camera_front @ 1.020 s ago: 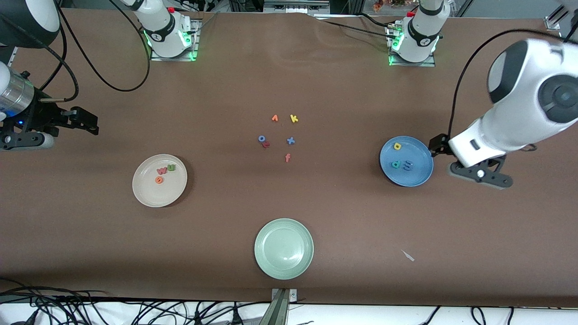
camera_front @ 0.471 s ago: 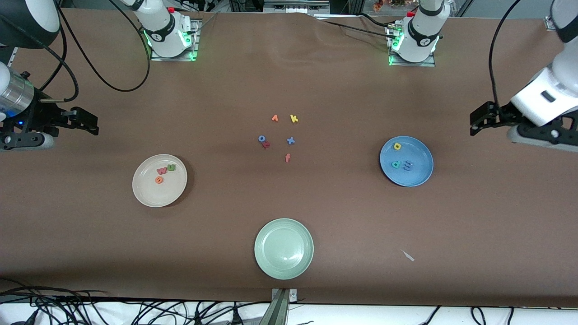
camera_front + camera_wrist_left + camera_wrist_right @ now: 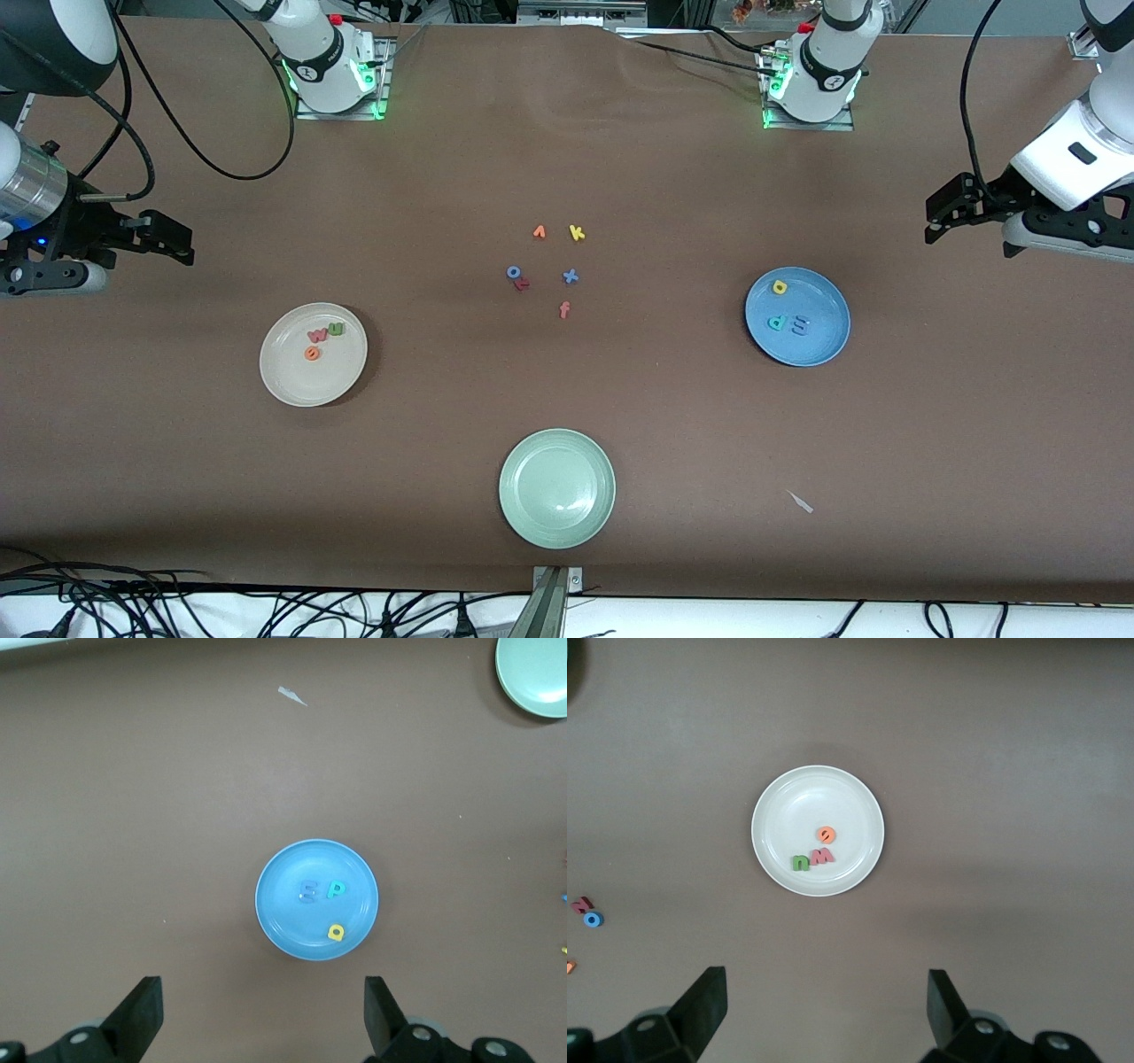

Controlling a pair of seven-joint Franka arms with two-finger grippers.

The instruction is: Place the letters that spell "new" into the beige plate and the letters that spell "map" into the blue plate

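The letters n, e, w (image 3: 322, 340) lie in the beige plate (image 3: 288, 377); m, a, p (image 3: 788, 313) lie in the blue plate (image 3: 819, 350). Both jobs look finished. The left gripper (image 3: 941, 219) and right gripper (image 3: 173, 239) hang wide open and empty above the bench ends; nothing further seems needed.

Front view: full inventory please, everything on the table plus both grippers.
beige plate: 1, cream, toward the right arm's end; holds green n, pinkish-red w, orange e
blue plate: 1, sky blue, toward the left arm's end; holds yellow a, teal p, periwinkle m
green plate: 1, pale green, nearest the front camera
loose letters: 6, mixed colours, table centre
left gripper: open, empty
right gripper: open, empty
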